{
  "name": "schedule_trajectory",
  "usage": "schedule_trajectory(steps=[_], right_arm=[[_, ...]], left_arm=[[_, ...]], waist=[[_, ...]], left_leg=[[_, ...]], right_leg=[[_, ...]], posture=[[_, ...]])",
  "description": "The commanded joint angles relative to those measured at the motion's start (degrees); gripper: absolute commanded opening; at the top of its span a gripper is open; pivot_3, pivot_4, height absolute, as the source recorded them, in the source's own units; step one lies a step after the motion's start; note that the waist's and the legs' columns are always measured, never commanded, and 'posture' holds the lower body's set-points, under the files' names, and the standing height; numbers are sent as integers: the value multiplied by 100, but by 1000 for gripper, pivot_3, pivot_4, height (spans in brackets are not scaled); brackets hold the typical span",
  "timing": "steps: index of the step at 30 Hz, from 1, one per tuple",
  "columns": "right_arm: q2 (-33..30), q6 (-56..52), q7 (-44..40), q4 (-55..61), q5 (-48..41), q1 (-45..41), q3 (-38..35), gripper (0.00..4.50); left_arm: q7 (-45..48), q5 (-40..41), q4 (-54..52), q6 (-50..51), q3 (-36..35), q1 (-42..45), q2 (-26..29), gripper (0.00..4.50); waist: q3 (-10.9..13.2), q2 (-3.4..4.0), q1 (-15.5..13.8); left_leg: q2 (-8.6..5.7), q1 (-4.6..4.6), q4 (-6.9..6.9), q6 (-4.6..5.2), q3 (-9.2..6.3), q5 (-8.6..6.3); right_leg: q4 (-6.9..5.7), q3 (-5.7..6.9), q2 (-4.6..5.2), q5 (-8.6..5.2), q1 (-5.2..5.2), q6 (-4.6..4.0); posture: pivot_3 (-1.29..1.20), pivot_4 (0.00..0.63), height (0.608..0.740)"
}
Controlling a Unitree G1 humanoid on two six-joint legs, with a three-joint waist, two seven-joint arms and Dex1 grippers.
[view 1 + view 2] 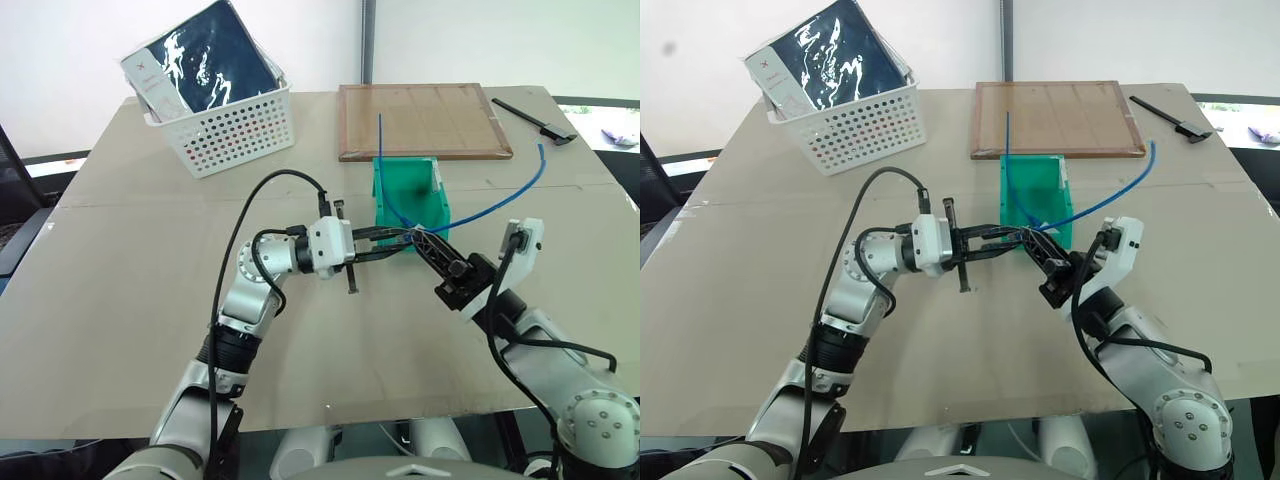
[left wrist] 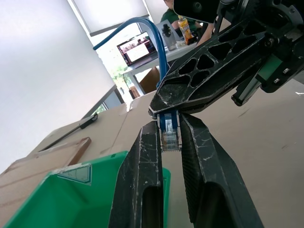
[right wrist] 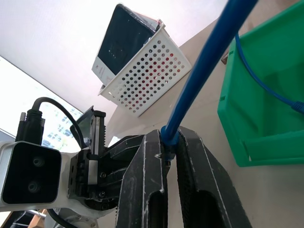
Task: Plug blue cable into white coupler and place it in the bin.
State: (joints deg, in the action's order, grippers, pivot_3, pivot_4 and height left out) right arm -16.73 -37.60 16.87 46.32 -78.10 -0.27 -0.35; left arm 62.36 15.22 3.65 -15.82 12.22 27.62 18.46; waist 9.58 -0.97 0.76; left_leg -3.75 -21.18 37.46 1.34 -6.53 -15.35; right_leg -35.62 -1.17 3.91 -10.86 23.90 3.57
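Basically two tools, two blue cables, one bin. Left tool (image 2: 171,142) is clamped on the clear ribbed plug of the blue cable (image 1: 500,203); right tool (image 3: 170,142) is closed on the same cable right behind it, at surface centre. Green plastic bin (image 1: 433,185) sits at 12 o'clock of them, the second cable (image 1: 383,170) draped inside. The left wrist view gives plug detail; the head views add the perforated white basket (image 1: 235,130) and wooden board (image 1: 420,118).

Bright, even daylight, blown-out windows behind the wrist views, soft shadows, everything sharp.
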Motion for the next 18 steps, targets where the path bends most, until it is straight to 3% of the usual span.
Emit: schedule_trajectory(steps=[1, 6, 11, 18], right_arm=[[-108, 112, -62, 194, -172, 2, 16, 0], [-327, 138, -318, -1, -221, -19, -54, 0], [-404, 137, -644, -261, -116, -87, -26, 0], [-324, 94, -954, -507, 105, -242, 143, 0]], left_arm=[[-113, 218, -276, 406, -179, -135, 153, 1313], [-401, 795, -609, 1869, -904, -626, 898, 3732], [-920, 1178, -490, 2729, -2035, -1079, 1538, 3732], [-788, 905, 629, 2585, -2489, -998, 2073, 3732]], waist=[[0, 0, 4], [2, 4, 40], [4, 5, 14], [4, 5, -15]], left_leg=[[0, 0, 0, 0, 1, 0], [8, 6, -4, 0, 2, 0], [9, 6, -5, 0, 0, 0], [6, 7, -7, 0, 0, 0]], right_leg=[[0, -1, 0, 0, 0, 0], [0, -6, -12, -11, 1, 16], [0, -6, -12, -11, 0, 16], [0, -5, -10, -10, 0, 15]], posture=[[0, 150, 740], [0, 150, 740], [0, 150, 740], [0, 150, 740]])
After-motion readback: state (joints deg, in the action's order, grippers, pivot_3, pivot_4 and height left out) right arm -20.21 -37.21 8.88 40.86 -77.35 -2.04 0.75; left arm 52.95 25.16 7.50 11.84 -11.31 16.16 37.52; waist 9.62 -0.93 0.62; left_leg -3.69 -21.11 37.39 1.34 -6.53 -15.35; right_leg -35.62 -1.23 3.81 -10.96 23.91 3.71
